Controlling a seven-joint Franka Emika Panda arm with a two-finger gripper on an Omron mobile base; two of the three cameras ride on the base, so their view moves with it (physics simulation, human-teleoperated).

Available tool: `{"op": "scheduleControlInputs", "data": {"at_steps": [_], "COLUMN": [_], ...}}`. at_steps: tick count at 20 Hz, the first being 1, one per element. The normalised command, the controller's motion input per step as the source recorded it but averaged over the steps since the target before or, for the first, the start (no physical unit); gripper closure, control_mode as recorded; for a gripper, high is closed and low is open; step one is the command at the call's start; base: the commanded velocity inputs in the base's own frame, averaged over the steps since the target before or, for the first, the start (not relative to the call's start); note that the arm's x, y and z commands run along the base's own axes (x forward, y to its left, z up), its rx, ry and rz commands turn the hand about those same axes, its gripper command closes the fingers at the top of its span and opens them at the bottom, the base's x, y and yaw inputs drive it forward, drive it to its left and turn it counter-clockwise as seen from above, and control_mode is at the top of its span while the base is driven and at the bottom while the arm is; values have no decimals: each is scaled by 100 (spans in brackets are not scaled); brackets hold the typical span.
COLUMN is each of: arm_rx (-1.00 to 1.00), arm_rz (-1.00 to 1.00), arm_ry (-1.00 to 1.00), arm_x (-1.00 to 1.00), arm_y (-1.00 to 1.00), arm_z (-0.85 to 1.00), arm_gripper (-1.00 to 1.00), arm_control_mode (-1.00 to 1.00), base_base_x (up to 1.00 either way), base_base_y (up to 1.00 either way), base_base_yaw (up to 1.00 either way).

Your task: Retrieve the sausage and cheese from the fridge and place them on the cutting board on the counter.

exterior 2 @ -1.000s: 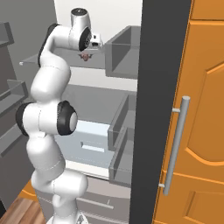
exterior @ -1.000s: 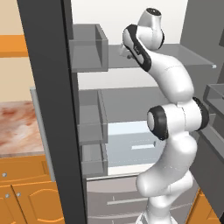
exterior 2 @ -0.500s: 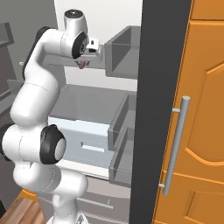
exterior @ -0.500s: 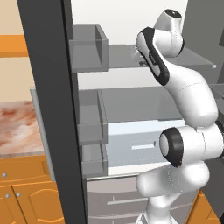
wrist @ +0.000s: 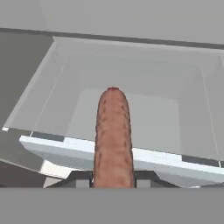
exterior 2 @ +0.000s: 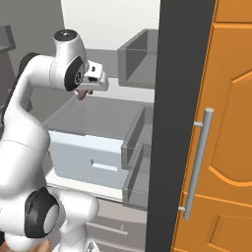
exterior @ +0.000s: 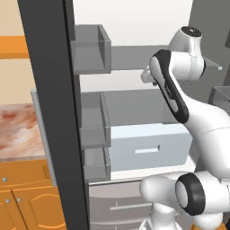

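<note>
My gripper is shut on the sausage, a reddish-brown cylinder that stands up from between the fingers. Under it lies a clear shelf over the shut pale drawer of the fridge. In the right base view the gripper hangs in front of the fridge's shelves with the sausage poking out below the hand. The white hand is partly hidden behind the arm in the left base view. A strip of the counter lies left of the fridge door. The cheese and the cutting board are out of view.
Grey door bins line the open left door. The pale drawer sits shut at mid height. An orange cabinet door with a bar handle stands to the right. Orange cabinets sit under the counter.
The hand has come down from the upper shelf level, with the sausage still in its grip. The elbow has swung lower and wider.
</note>
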Motion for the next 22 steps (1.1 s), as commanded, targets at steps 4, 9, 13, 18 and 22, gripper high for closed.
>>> {"op": "scheduleControlInputs", "data": {"at_steps": [4, 9, 13, 18, 22], "arm_rx": [0, 0, 0, 0, 0], "arm_rz": [-11, -4, 0, 0, 0], "arm_ry": [21, 24, 4, 0, 0], "arm_x": [-96, -48, 0, 0, 0], "arm_y": [0, 0, 0, 0, 0], "arm_z": [-75, -85, -12, 0, 0], "arm_gripper": [100, 100, 100, 100, 100], "arm_control_mode": [-100, -100, -100, -100, -100], "base_base_x": [0, 0, 0, 0, 0], "base_base_y": [0, 0, 0, 0, 0], "base_base_yaw": [0, 0, 0, 0, 0]}}
